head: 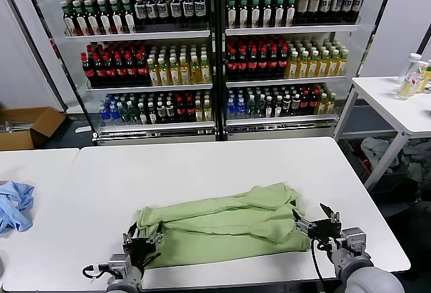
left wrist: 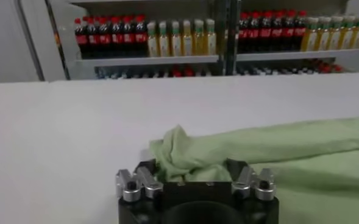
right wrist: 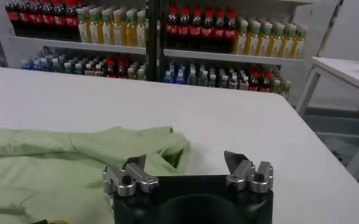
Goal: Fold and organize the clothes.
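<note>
The shirt (head: 225, 224) is laid folded at lower centre of the white worktop (head: 202, 165). Its lower-left corner is about to be gripped by the left end effector (head: 141, 244). The right end effector (head: 315, 225) is held open beside the shirt's right edge.

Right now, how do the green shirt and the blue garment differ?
The green polo shirt lies partly folded at the main table's near edge, between both grippers; the light blue garment lies bunched on the adjoining table to the left, with no gripper near it. The shirt covers far more surface. Both are soft fabric.
</note>
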